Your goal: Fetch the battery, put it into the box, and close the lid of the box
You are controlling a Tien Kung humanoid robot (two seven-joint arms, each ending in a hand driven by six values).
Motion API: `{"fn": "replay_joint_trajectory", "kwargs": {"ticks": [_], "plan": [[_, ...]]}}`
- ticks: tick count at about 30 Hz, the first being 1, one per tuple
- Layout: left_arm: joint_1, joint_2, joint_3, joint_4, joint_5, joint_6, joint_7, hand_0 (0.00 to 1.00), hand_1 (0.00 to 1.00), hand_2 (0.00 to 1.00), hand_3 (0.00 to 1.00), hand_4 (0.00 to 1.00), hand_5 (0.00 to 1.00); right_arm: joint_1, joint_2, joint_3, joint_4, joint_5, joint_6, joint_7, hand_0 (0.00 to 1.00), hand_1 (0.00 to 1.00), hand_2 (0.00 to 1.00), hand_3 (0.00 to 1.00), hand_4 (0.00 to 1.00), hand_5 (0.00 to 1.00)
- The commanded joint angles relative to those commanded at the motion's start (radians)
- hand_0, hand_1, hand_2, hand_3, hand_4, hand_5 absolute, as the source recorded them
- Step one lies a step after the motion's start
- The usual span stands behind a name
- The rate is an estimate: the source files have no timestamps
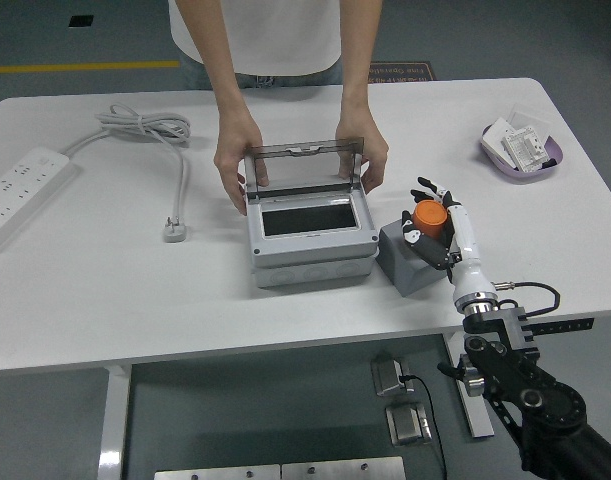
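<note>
Orange battery (430, 219): I see it standing on top of the grey block (410, 262), just right of the box, with my right hand wrapped round it.
Right hand (437, 222): my fingers (417, 238) are curled around the battery's sides, thumb side toward the box, other fingertips showing behind it; the white wrist and black arm run down to the lower right corner.
Left hand: I cannot see it from the head camera.
Box (310, 235): grey, mid-table, its dark inside open to view, sitting a little left of the block.
Lid (303, 166): clear and tinted, hinged at the far edge, standing nearly upright.
Person's hands: one hand (239, 156) grips the lid's left end and the other hand (366, 158) its right end, both from the far side of the table (105, 290).
Power strip (17, 190): white, at the left edge, its cable (155, 135) looping toward a plug (174, 230) lying left of the box.
Purple tray (523, 152): far right, holding small white items I cannot make out.
</note>
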Motion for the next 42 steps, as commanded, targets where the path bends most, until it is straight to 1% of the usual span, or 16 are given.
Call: {"fn": "replay_joint_trajectory", "kwargs": {"ticks": [1, 6, 7, 12, 13, 18, 19, 24, 25, 30, 31, 36, 37, 42], "plan": [[0.000, 0.000, 0.001, 0.000, -0.001, 0.000, 0.000, 0.662, 0.684, 0.667, 0.711, 0.801, 0.233, 0.000, 0.000, 0.000, 0.000, 0.003, 0.000, 0.001, 0.790, 0.778, 0.744, 0.812, 0.495, 0.004], [0.001, 0.000, 0.002, 0.000, -0.003, -0.001, 0.000, 0.662, 0.684, 0.667, 0.711, 0.801, 0.233, -0.002, 0.001, -0.002, -0.001, 0.015, -0.002, 0.004, 0.790, 0.778, 0.744, 0.812, 0.495, 0.004], [0.001, 0.000, 0.002, 0.000, -0.003, -0.002, 0.000, 0.662, 0.685, 0.667, 0.711, 0.800, 0.225, -0.003, 0.002, -0.002, -0.002, 0.018, -0.002, 0.005, 0.782, 0.763, 0.700, 0.693, 0.228, 0.034], [0.000, 0.001, 0.000, 0.000, -0.003, -0.002, 0.000, 0.662, 0.685, 0.667, 0.711, 0.800, 0.225, -0.004, 0.002, -0.003, -0.004, 0.028, -0.004, 0.008, 0.782, 0.763, 0.700, 0.693, 0.228, 0.034], [0.000, 0.002, -0.001, 0.000, -0.002, -0.002, 0.000, 0.662, 0.685, 0.668, 0.712, 0.803, 0.220, -0.004, 0.002, -0.004, -0.005, 0.031, -0.005, 0.010, 0.761, 0.710, 0.639, 0.627, 0.089, 0.058], [0.001, 0.003, -0.001, 0.000, -0.002, -0.004, 0.000, 0.662, 0.685, 0.668, 0.712, 0.803, 0.220, -0.007, 0.004, -0.003, -0.009, 0.040, -0.009, 0.011, 0.761, 0.710, 0.639, 0.627, 0.089, 0.058], [0.001, 0.003, -0.001, 0.000, -0.003, -0.004, 0.000, 0.662, 0.685, 0.667, 0.714, 0.806, 0.216, -0.007, 0.004, -0.002, -0.008, 0.039, -0.010, 0.010, 0.724, 0.629, 0.601, 0.588, 0.073, 0.050], [0.001, 0.003, 0.000, 0.000, -0.006, -0.004, -0.001, 0.662, 0.685, 0.667, 0.714, 0.806, 0.216, -0.004, 0.005, 0.001, -0.004, 0.030, -0.017, 0.001, 0.724, 0.629, 0.601, 0.588, 0.073, 0.050], [0.001, 0.003, 0.001, 0.000, -0.007, -0.004, -0.002, 0.663, 0.678, 0.667, 0.716, 0.810, 0.215, -0.003, 0.005, 0.002, -0.003, 0.029, -0.018, -0.001, 0.710, 0.574, 0.570, 0.563, 0.002, 0.036], [0.000, 0.004, 0.003, 0.000, -0.013, -0.005, -0.006, 0.663, 0.678, 0.667, 0.716, 0.810, 0.215, 0.000, 0.004, 0.004, 0.000, 0.024, -0.021, -0.005, 0.710, 0.574, 0.570, 0.563, 0.002, 0.036], [0.000, 0.004, 0.003, 0.000, -0.014, -0.005, -0.007, 0.663, 0.678, 0.667, 0.718, 0.811, 0.214, 0.001, 0.004, 0.005, 0.000, 0.024, -0.022, -0.005, 0.718, 0.568, 0.551, 0.507, 0.002, 0.002], [-0.001, 0.004, 0.005, 0.000, -0.016, -0.006, -0.009, 0.663, 0.678, 0.667, 0.718, 0.811, 0.214, 0.004, 0.003, 0.005, 0.000, 0.024, -0.022, -0.004, 0.718, 0.568, 0.551, 0.507, 0.002, 0.002], [-0.001, 0.004, 0.005, 0.000, -0.017, -0.006, -0.009, 0.663, 0.676, 0.667, 0.718, 0.812, 0.217, 0.004, 0.003, 0.006, 0.000, 0.025, -0.021, -0.004, 0.715, 0.555, 0.539, 0.396, 0.093, 0.002], [-0.001, 0.004, 0.005, 0.000, -0.018, -0.006, -0.009, 0.663, 0.676, 0.667, 0.718, 0.812, 0.217, 0.004, 0.002, 0.006, -0.002, 0.030, -0.017, 0.000, 0.715, 0.555, 0.539, 0.396, 0.093, 0.002]]}}
